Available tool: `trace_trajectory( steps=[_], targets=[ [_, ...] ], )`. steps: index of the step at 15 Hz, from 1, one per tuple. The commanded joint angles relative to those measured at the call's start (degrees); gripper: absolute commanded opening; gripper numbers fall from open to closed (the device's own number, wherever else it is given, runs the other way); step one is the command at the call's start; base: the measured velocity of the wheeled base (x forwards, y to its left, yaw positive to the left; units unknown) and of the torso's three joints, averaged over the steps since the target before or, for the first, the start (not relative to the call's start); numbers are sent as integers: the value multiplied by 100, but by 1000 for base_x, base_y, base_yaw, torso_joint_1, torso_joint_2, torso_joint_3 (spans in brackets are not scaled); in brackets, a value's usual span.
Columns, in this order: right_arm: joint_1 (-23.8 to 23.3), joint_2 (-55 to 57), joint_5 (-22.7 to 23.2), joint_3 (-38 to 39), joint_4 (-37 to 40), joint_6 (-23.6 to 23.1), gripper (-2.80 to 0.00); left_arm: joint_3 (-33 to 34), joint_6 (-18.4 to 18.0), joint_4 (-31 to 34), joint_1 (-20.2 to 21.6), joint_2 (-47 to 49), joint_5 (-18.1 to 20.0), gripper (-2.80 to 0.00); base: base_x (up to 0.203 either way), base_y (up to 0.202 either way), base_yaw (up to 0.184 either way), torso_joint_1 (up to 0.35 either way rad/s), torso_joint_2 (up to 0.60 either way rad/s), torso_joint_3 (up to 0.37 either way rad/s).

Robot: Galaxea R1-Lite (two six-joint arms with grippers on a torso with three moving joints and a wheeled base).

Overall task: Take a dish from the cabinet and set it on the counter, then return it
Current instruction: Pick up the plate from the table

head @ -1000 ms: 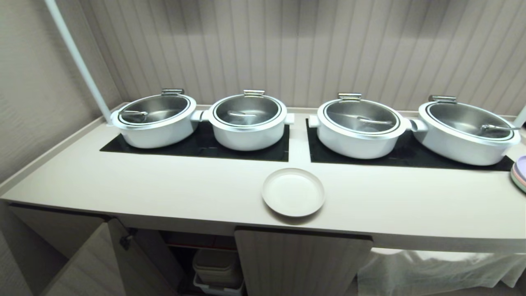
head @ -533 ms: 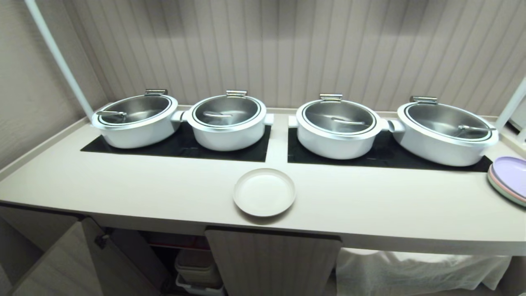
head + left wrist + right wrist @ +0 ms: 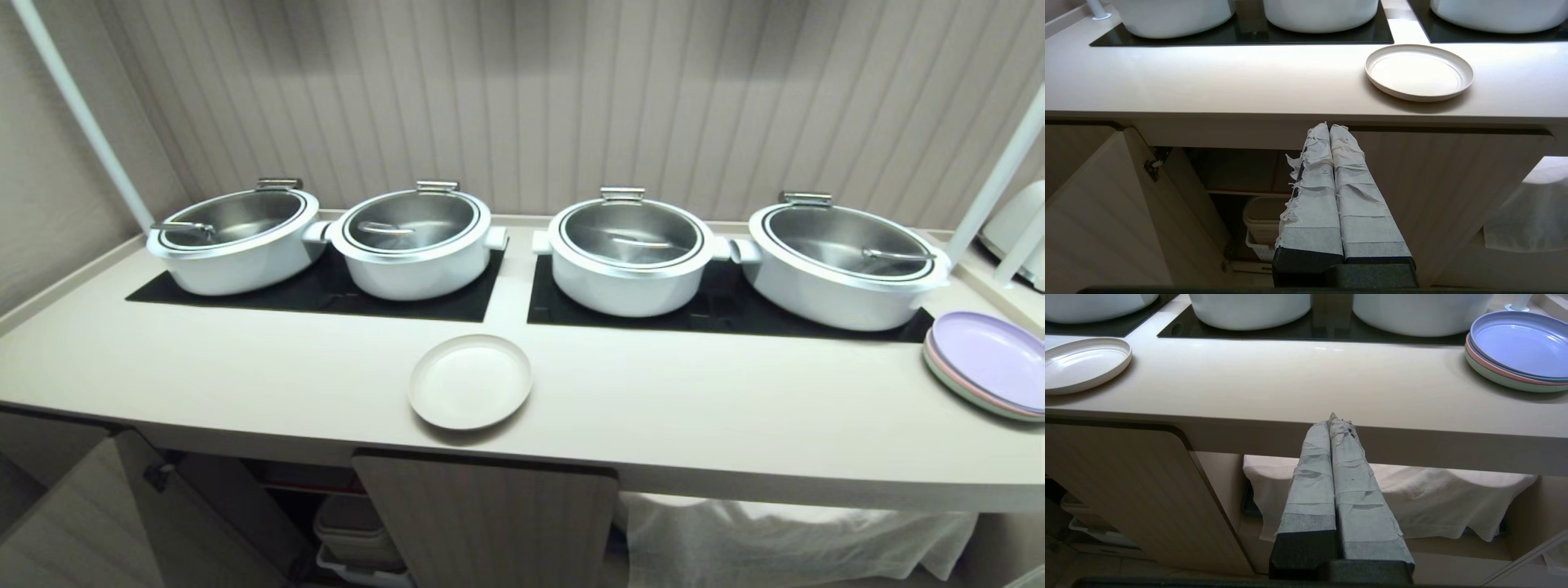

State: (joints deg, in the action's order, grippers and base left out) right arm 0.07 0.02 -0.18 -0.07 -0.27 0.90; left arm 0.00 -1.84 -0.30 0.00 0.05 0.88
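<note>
Now: dish (image 3: 469, 381) at surface (image 3: 245, 367) front edge | left pincer (image 3: 1329, 127) pressed together, empty | right pincer (image 3: 1334, 418) pressed together, empty

Head cam looks forward and down from above the counter (image 3: 245, 367), taking in its full length w/ the fluted back wall. Left wrist cam sits low, just above counter level, facing the open cabinet (image 3: 1106, 212) past its taped fingers (image 3: 1310, 196). Right wrist cam, equally low, faces the counter's front edge further right. All 3 views share the dish (image 3: 469, 381) (image 3: 1419, 71) (image 3: 1081, 363); head and right wrist also share the stacked plates (image 3: 988, 363) (image 3: 1519, 347).
</note>
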Motion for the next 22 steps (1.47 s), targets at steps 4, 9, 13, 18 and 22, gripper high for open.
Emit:
trace_trajectory(
  steps=[4, 9, 13, 18, 22],
  targets=[
    [1, 6, 0, -1, 0, -2, -280, 0, 0, -5, 0, 4, 0, -280, 0, 0, 0, 0, 0, 0],
    [1, 5, 0, -1, 0, -1, -280, 0, 8, -13, 0, 4, 9, -280, 0, 0, 0, 0, 0, 0],
    [1, 6, 0, -1, 0, 6, -280, 0, 17, -13, 0, 4, 11, -280, 0, 0, 0, 0, 0, 0],
    [1, -2, 0, -1, 0, -2, -280, 0, 26, -13, 0, 4, 44, -280, 0, 0, 0, 0, 0, 0],
    [1, 6, 0, -1, 0, -2, -280, 0, 8, -5, 0, 4, 0, -280, 0, 0, 0, 0, 0, 0]
  ],
)
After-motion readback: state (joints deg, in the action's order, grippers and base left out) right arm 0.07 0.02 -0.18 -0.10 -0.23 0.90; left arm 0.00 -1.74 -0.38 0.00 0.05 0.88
